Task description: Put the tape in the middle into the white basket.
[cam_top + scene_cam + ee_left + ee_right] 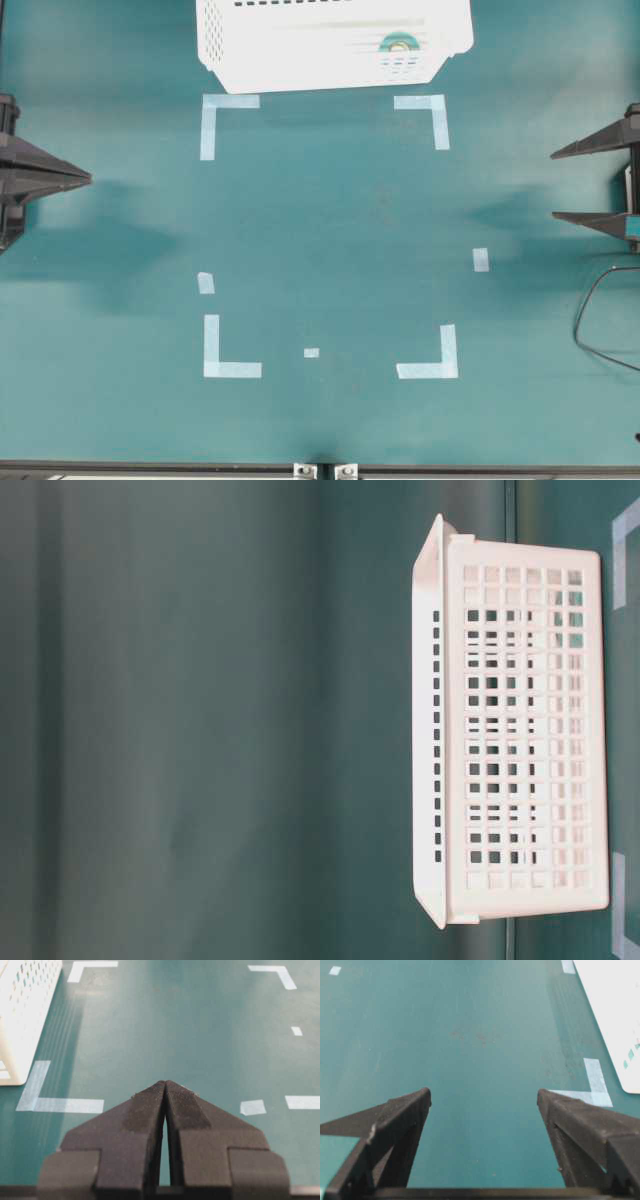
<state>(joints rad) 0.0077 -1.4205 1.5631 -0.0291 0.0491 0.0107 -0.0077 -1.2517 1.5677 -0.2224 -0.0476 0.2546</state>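
The teal tape (pixel 399 44) roll lies inside the white basket (pixel 250 60) at the far edge of the table, near the basket's right end. The basket (pixel 440 730) shows side-on in the table-level view and as a white wall (pixel 20 1020) at the left wrist view's upper left. My left gripper (pixel 88 178) rests at the table's left edge, shut, with nothing between its fingertips (pixel 165 1083). My right gripper (pixel 553 185) sits at the right edge, wide open and empty (pixel 484 1097). Both grippers are far from the basket.
Pale-blue tape corner marks (pixel 230 105) (pixel 425 112) (pixel 228 352) (pixel 432 358) outline a rectangle on the teal table, with small strips (pixel 481 259) (pixel 205 283) (pixel 311 352) nearby. A black cable (pixel 600 320) loops at the right edge.
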